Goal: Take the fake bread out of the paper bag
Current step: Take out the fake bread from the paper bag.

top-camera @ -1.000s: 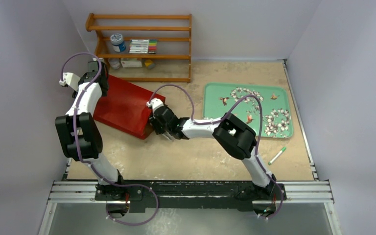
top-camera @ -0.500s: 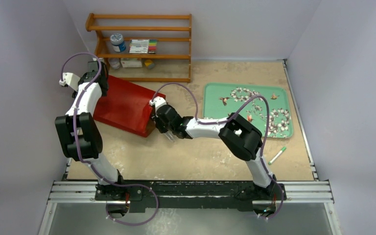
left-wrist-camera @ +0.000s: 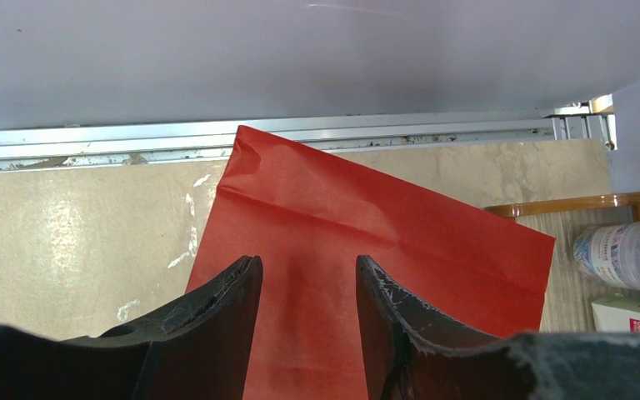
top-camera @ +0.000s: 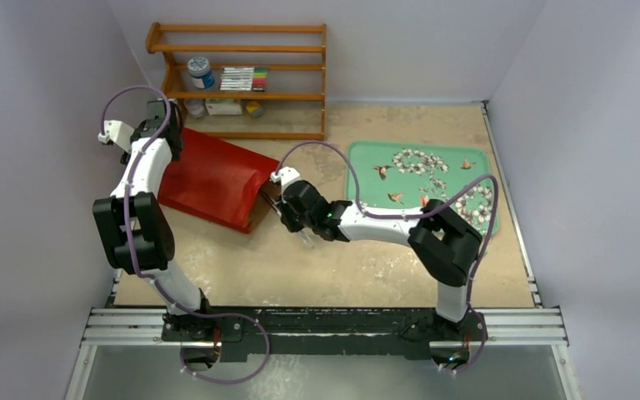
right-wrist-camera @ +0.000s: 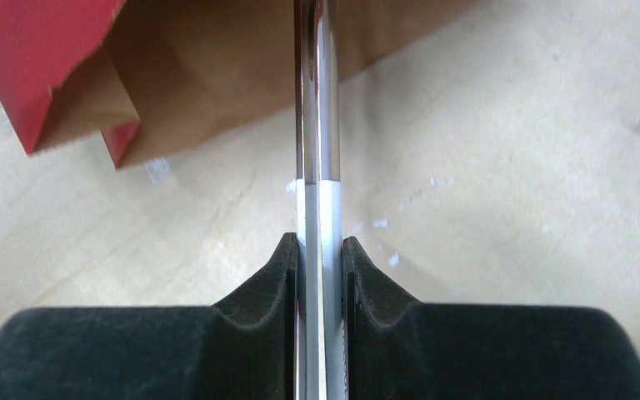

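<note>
The paper bag (top-camera: pixel 212 179) lies on its side, red outside, its brown-lined mouth (top-camera: pixel 262 207) facing right. My left gripper (left-wrist-camera: pixel 307 262) is open over the bag's closed end (left-wrist-camera: pixel 367 225), one finger on each side of a faint crease. My right gripper (right-wrist-camera: pixel 319 242) is shut on a pair of metal tongs (right-wrist-camera: pixel 317 125), squeezed flat. Their tips reach up to the bag's brown mouth (right-wrist-camera: pixel 217 67). In the top view the right gripper (top-camera: pixel 296 210) sits just right of the mouth. The fake bread is hidden.
A green patterned tray (top-camera: pixel 367 158) lies right of the bag. A wooden shelf (top-camera: pixel 237 79) with a jar and boxes stands at the back. A green marker (top-camera: pixel 471 264) lies near the right edge. Walls close in on three sides.
My right gripper has closed on the tongs and drawn back to the right, with the tongs' tips still at the bag's mouth; its elbow swung right. The left arm has barely moved.
</note>
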You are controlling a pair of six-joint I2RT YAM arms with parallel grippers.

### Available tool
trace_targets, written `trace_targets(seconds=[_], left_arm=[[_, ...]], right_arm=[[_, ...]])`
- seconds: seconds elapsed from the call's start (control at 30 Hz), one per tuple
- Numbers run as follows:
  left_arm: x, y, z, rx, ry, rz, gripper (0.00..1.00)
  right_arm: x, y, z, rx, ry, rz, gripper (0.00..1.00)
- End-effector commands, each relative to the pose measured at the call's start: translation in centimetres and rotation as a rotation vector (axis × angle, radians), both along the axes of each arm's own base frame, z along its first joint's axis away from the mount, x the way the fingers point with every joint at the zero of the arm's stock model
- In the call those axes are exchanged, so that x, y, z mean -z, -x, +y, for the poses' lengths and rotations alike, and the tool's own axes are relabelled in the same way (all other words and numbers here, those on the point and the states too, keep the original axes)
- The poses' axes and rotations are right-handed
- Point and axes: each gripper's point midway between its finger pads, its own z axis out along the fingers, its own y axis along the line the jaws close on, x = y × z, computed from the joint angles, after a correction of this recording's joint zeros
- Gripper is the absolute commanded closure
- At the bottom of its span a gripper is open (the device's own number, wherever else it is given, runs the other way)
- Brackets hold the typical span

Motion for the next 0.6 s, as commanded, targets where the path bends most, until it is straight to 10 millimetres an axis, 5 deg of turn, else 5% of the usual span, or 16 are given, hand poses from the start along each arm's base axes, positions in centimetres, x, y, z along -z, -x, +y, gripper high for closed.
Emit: trace_targets(seconds=[0.0, 0.57], left_arm=[[-3.0, 0.1, 0.7, -0.022, -0.027, -0.060, 0.54], [-2.8, -0.6, 0.3, 0.013, -0.004, -0.076, 0.54]], right_arm=[[-2.6, 1.4, -0.9, 0.008, -0.061, 0.013, 0.96], [-4.0, 10.0, -5.4, 0.088, -0.058, 0.078, 0.98]])
